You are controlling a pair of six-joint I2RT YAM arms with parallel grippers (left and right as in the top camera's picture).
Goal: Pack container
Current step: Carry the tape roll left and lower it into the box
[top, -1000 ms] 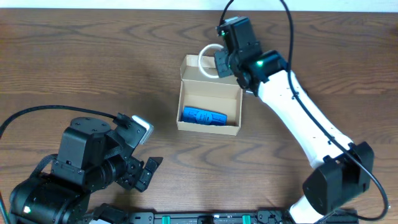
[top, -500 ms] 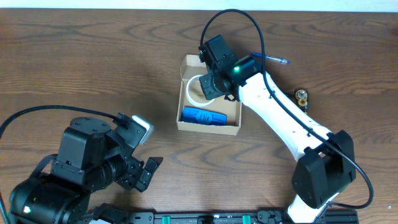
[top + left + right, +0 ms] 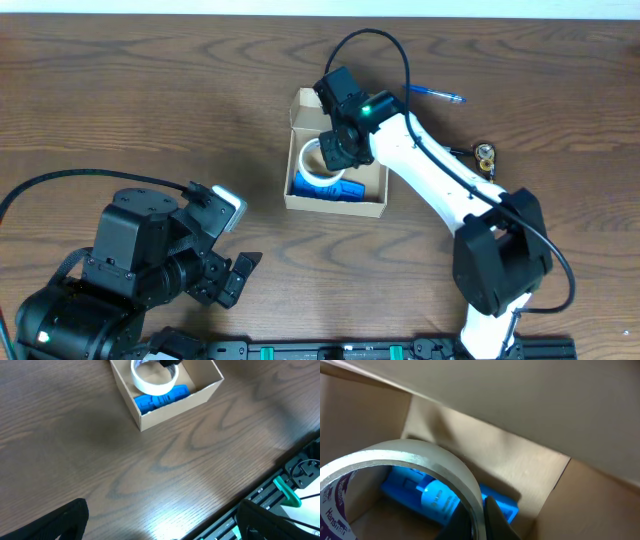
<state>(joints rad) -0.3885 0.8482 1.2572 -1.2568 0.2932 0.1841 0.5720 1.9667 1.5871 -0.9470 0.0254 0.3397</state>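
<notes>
- Desk: the container stands open at centre rear and has not moved.
- Right hand: has moved from over the lid flap down into the container, pinching the wall of the tape roll.
- Left hand: unchanged, fingers spread, well apart from the container.
- Tape roll: now inside the container, over the blue item.

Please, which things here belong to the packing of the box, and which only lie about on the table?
Job: cardboard box; tape roll in right claw; blue item inside it.
Lying about for now: blue pen; small gold-and-black object.
</notes>
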